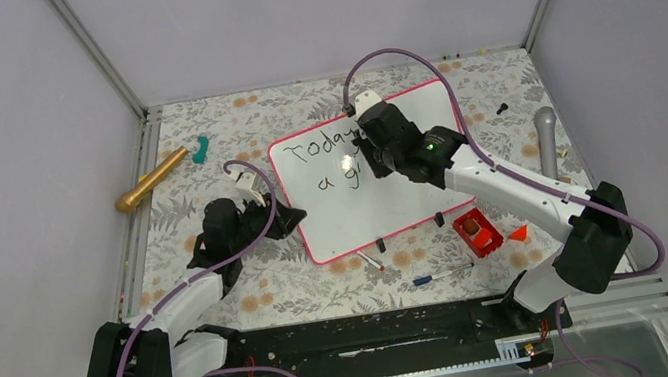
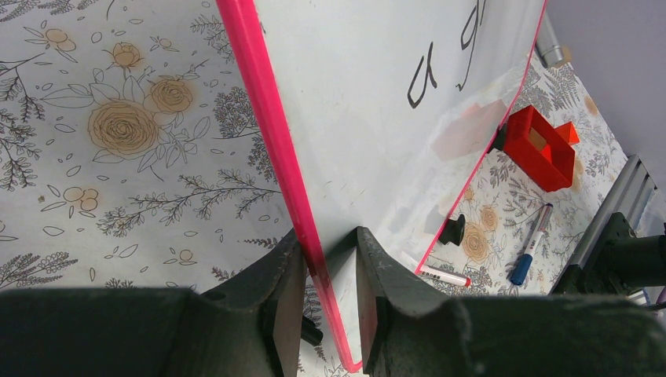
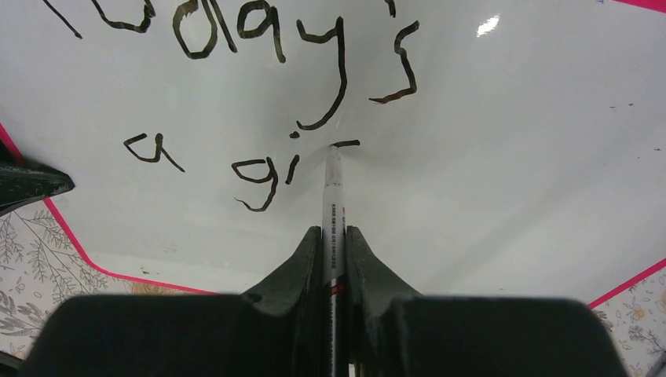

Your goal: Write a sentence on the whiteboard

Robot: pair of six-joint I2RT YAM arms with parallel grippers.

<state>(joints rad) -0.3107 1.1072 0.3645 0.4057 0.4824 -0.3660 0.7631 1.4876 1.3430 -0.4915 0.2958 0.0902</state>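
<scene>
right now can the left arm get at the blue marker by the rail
Probably not yet: the left fingers grip the whiteboard frame, so reaching the blue marker means letting go first.

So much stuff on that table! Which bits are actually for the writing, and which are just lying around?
In use: whiteboard, sentence, marker in right gripper, left gripper clamping the board's edge.

Lying about: gold microphone, silver microphone, red box, blue pen, teal piece.

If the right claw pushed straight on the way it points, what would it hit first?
The whiteboard: the marker shut in the right gripper looks to have its tip on it, beside the sentence.
</scene>
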